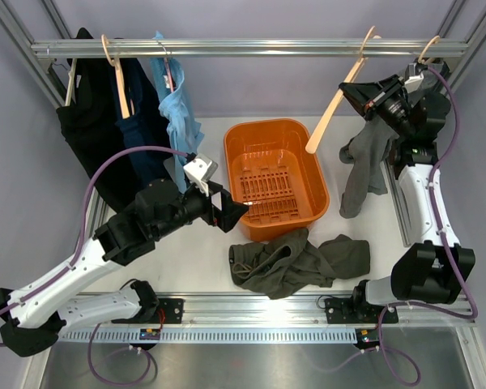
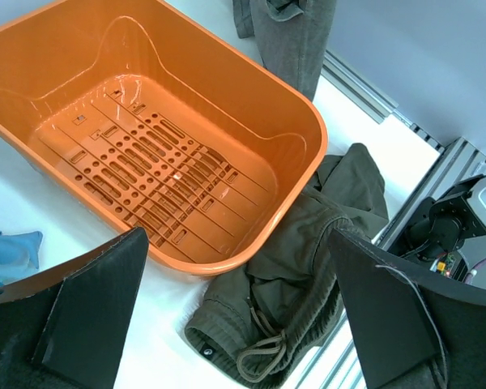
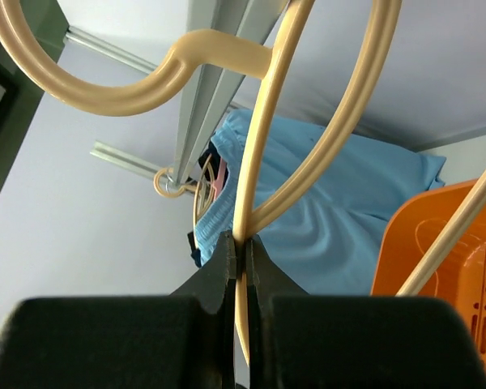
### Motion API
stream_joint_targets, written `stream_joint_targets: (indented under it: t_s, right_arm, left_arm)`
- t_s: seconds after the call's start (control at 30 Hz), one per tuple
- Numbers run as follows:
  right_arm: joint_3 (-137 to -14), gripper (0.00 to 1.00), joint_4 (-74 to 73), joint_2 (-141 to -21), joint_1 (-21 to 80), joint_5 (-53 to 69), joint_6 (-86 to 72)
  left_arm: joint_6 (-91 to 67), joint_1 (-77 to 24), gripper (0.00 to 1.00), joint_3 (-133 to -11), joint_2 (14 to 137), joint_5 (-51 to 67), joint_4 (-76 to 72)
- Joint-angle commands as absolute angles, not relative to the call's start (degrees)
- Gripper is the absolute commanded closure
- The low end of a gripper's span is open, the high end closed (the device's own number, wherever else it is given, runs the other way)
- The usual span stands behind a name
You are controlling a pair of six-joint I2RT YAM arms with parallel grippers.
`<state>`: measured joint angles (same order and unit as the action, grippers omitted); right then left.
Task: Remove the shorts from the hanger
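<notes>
Aluminium framing boxes in a white bench (image 1: 196,261) against pale grey walls, and we see a metal rail (image 1: 251,49) across the top at the far side. An orange basket (image 1: 317,188) with a slotted floor sits in the middle of the bench. On the left of the rail hang dark clothes (image 1: 93,138) and a light blue garment (image 1: 178,113). At the right end a grey garment (image 1: 364,166) hangs down beside the right arm.

The shorts (image 1: 296,263) lie crumpled on the bench, touching the near side of the basket and close to the front edge. In the left wrist view we see their drawstring and waistband toward the camera. The hanger (image 1: 334,105) is bare. Its hook is up at the rail, and it tilts steeply so that its lower end hangs over the far right corner of the basket.

The left pincer (image 1: 229,209) hovers above the near left corner of the basket. Its fingers are spread wide and hold nothing. The right pincer (image 3: 241,247) is raised by the rail. In the right wrist view we see its fingers pressed together on a thin beige part of the hanger.
</notes>
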<state>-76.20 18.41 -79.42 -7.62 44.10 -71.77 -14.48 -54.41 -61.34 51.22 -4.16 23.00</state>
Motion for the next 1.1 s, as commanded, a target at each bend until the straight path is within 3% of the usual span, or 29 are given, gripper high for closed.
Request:
stream_joint_targets:
  t_s: [0.0, 1.0, 1.07]
  right_arm:
    - [-80.15, 1.0, 24.87, -81.65, -8.0, 42.54, -74.97]
    - [-73.3, 1.0, 29.27, -83.5, -8.0, 44.39, -80.42]
    - [-73.21, 0.96, 28.92, -83.58, -8.0, 44.47, -80.07]
  left_arm:
    - [-15.29, -54.23, 0.01, -61.17, 50.1, -5.89, 19.77]
    - [-15.82, -54.23, 0.01, -60.65, 50.54, -3.96, 18.99]
    - [-16.17, -54.23, 0.01, -60.56, 50.8, -3.69, 18.9]
